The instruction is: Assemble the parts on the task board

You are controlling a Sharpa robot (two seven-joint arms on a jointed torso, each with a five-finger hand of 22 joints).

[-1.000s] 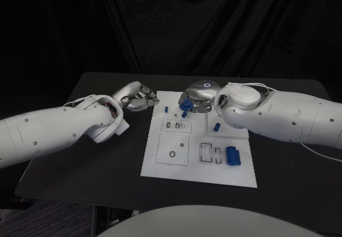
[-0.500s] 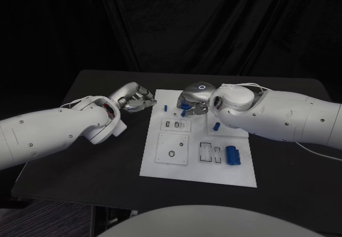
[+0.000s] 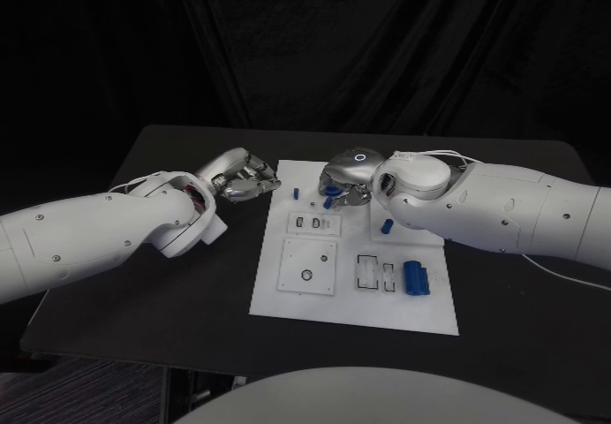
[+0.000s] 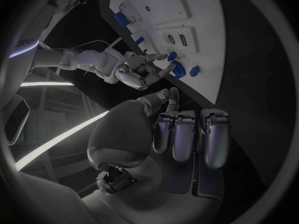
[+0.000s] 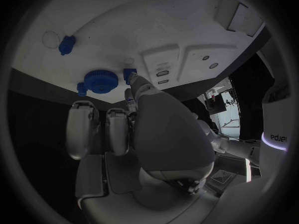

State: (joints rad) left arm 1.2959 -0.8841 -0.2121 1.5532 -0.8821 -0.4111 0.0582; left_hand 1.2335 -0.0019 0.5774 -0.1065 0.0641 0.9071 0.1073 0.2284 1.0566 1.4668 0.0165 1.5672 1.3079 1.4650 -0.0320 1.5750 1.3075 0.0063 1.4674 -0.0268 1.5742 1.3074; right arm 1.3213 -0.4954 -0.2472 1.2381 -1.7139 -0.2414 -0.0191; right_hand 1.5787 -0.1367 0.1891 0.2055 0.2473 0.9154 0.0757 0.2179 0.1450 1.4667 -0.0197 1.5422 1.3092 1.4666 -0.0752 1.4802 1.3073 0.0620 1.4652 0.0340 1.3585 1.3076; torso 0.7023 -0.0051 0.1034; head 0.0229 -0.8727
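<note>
The white task board (image 3: 287, 300) lies in the middle of the table. At its far end a blue gear (image 3: 332, 188) (image 5: 99, 79) (image 4: 177, 70) lies flat on the board. My right hand (image 3: 349, 177) hovers over it, fingertips (image 5: 132, 87) down beside the gear and a small blue part (image 5: 129, 73). Whether they grip anything is hidden. A small blue peg (image 3: 297, 193) stands just left of the gear. My left hand (image 3: 244, 177) (image 4: 181, 129) hangs off the board's far left corner with its fingers curled in on nothing.
A blue cylinder (image 3: 415, 276) lies at the board's right side beside two rectangular slots (image 3: 369, 271). Another small blue part (image 3: 387, 226) stands further back. A square plate with a ring (image 3: 310, 276) sits left of the slots. Bare black table (image 3: 166, 309) surrounds the board.
My right hand has lowered slightly over the board's far end; the gear stays about where it was. The left hand has hardly moved.
</note>
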